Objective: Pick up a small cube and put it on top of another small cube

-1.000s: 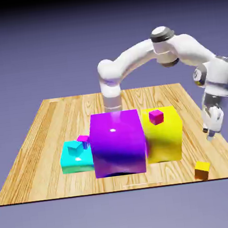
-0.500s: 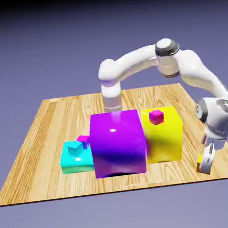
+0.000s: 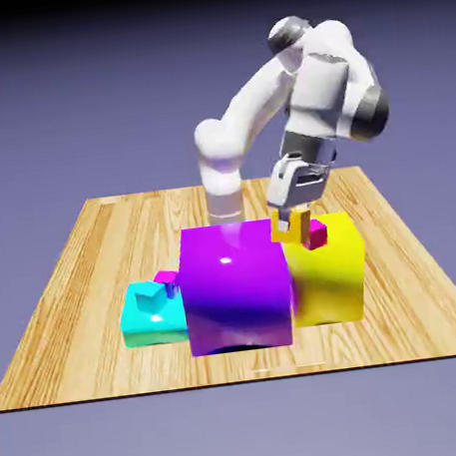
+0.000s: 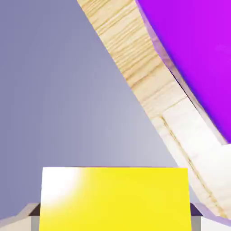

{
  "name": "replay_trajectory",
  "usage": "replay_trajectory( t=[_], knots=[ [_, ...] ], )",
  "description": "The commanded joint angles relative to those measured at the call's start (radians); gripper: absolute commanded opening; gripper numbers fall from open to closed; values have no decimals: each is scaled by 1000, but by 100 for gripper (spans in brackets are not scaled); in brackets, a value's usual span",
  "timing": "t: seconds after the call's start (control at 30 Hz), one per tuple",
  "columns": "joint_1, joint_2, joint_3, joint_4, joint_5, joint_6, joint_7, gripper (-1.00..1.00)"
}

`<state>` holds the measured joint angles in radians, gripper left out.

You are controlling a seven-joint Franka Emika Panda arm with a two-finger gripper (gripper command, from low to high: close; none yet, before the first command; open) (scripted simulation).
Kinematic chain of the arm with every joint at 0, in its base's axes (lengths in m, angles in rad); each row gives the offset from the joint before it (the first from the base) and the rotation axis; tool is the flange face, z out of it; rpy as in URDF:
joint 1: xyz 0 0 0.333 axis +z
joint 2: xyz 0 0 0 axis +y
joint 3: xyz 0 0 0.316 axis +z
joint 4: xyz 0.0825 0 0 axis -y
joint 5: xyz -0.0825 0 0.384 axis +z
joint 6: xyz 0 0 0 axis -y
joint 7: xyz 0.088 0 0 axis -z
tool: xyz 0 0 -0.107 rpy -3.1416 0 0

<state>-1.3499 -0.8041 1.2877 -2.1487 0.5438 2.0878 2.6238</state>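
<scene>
My gripper (image 3: pixel 291 220) is shut on the tiny orange-yellow cube (image 3: pixel 296 229) and holds it in the air in front of the large yellow block (image 3: pixel 331 278). The tiny reddish-magenta cube (image 3: pixel 317 233) sits on top of that block. The held cube hangs just to the exterior view's left of it and slightly higher, very close in that picture; I cannot tell how far apart they are in depth or whether they touch. In the hand view the orange-yellow cube (image 4: pixel 115 198) fills the bottom between the two grey fingertips (image 4: pixel 30 220), and the reddish-magenta cube is out of sight there.
A big purple block (image 3: pixel 234 286) stands beside the yellow one and shows in the hand view (image 4: pixel 194 54) over the wooden table (image 4: pixel 149 76). A cyan block (image 3: pixel 144 326) at the exterior view's left carries a tiny cyan cube (image 3: pixel 150 297); a purpler magenta cube (image 3: pixel 166 278) sits behind it.
The gripper dropped to the orange-yellow cube at the table's front right corner, shut on it, then lifted it up and left, in front of the yellow block.
</scene>
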Motion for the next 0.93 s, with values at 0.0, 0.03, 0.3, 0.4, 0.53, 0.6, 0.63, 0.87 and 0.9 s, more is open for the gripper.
replay_trajectory(
  t=[0.0,0.03,0.3,0.4,0.53,0.6,0.63,0.87,0.9],
  knots=[
    [15,28,-36,-32,-32,18,-17,-100],
    [30,56,-73,-63,-64,36,-34,-100],
    [152,281,-362,-315,-326,186,-167,-100],
    [198,365,-471,-410,-423,243,-217,-100],
    [248,459,-592,-514,-532,305,-273,-100],
    [238,495,-590,-521,-575,338,-240,-100],
    [228,531,-588,-527,-619,372,-207,-100],
    [186,680,-582,-554,-798,511,-71,100],
    [196,644,-583,-547,-755,477,-104,100]
  ],
)
